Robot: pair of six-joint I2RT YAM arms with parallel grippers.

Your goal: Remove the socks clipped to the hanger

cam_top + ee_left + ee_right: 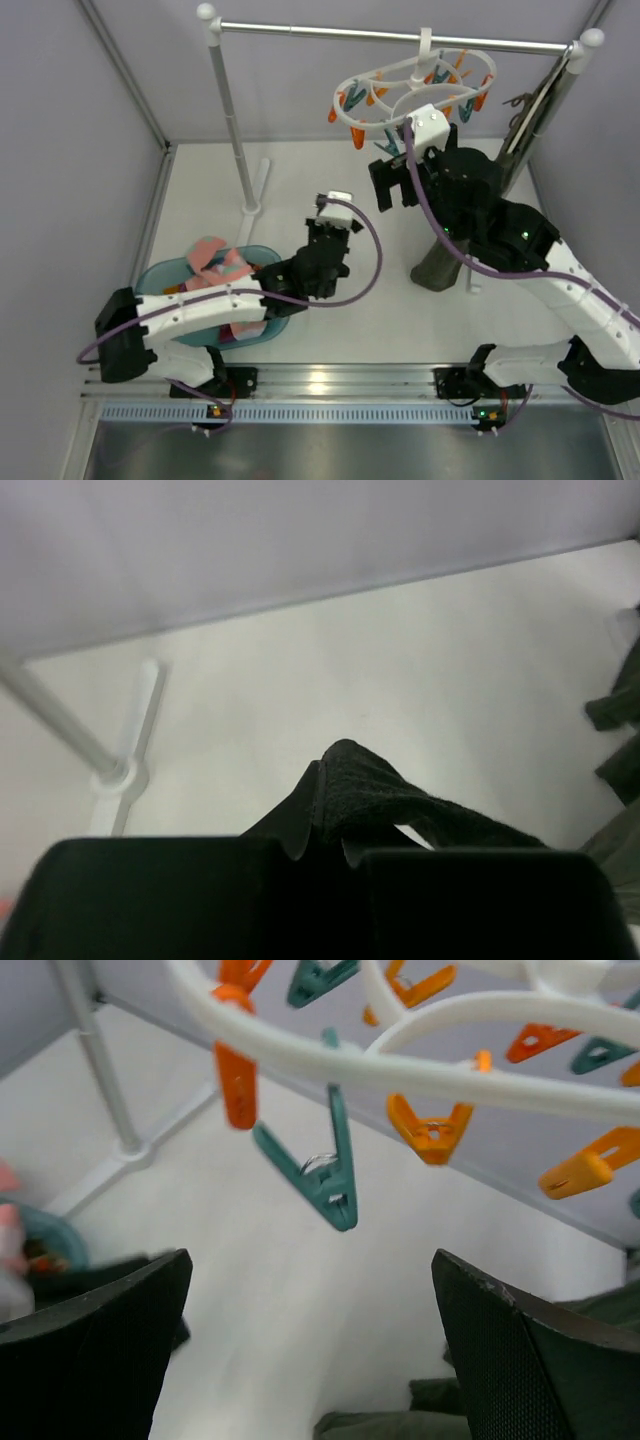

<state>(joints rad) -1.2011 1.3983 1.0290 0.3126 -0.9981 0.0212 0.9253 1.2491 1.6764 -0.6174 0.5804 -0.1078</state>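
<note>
The white oval hanger (415, 85) hangs from the rack rod, and its orange and teal clips show no socks. My right gripper (398, 178) is open and empty just below its near rim. In the right wrist view (310, 1260) a teal clip (325, 1175) hangs above the wide gap between the fingers. My left gripper (322, 240) is high over the table centre, shut on a black sock (400, 800) that drapes to the right of the fingertips (310, 800). Pink patterned socks (215, 260) lie in a teal basin (160, 278) at the left.
The rack's left post (232, 110) and foot (125, 770) stand behind the left gripper. A dark olive garment (440, 265) hangs at the right post behind the right arm and shows in the right wrist view (400, 1425). A slim hanger (525, 105) is at the right post.
</note>
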